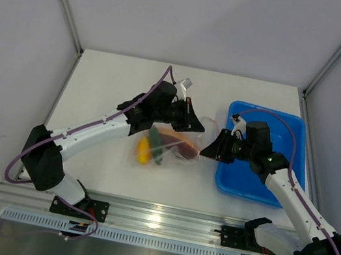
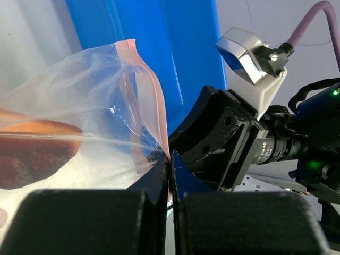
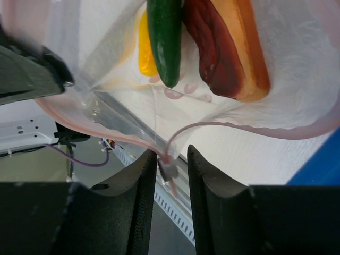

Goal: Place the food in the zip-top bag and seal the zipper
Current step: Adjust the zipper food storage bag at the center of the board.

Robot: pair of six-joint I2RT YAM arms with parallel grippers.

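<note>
Left gripper (image 2: 170, 163) clamped on zipper (image 2: 158, 114), centre of left wrist view; right gripper (image 3: 171, 159) slightly parted around zipper end, lower centre; 3 foods in zip-top bag (image 3: 300, 79), top: cucumber (image 3: 166, 37), yellow piece (image 3: 145, 56), red-brown piece (image 3: 223, 48).

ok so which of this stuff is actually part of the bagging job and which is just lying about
Part of the job:
zip-top bag
zipper
cucumber
yellow-orange piece
red-brown piece
left gripper, shut on the zipper
right gripper, open around the zipper's end

Lying about:
blue tray, beside the bag
</note>
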